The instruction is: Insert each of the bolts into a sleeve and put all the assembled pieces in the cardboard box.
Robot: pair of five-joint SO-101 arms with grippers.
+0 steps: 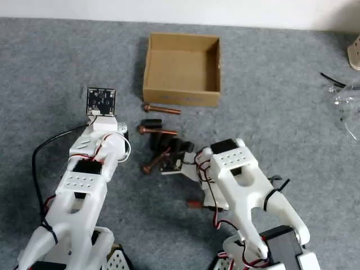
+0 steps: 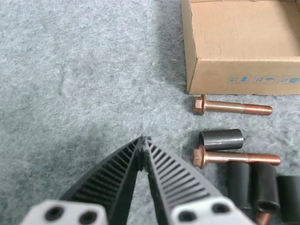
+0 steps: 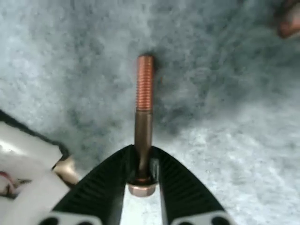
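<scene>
- Bolt [image 3: 144,93] is sitting clamped in the right gripper [image 3: 144,150]. The fingers are pinching the plain shank just ahead of the flanged hex head. Its long axis is running straight out past the fingertips, threaded end leading.
- Sleeves [image 1: 156,140] are lying in a loose cluster just beside that gripper, so the right arm is looking like the nearer one for mating. I cannot tell which bore is facing the thread.
- Left gripper [image 2: 143,139] is hanging over the grey mat [image 2: 70,70], ribbed fingers pressed together on nothing.
- Loose bolts [image 2: 232,107] are lying roughly parallel, heads toward the left gripper. The farther one is running along the front wall of the cardboard box [image 2: 243,75].
- Bolts are showing as coppery metal, half threaded. Sleeves are reading as smooth dark tubes. The mat is looking felted, and the box is plain brown card.
</scene>
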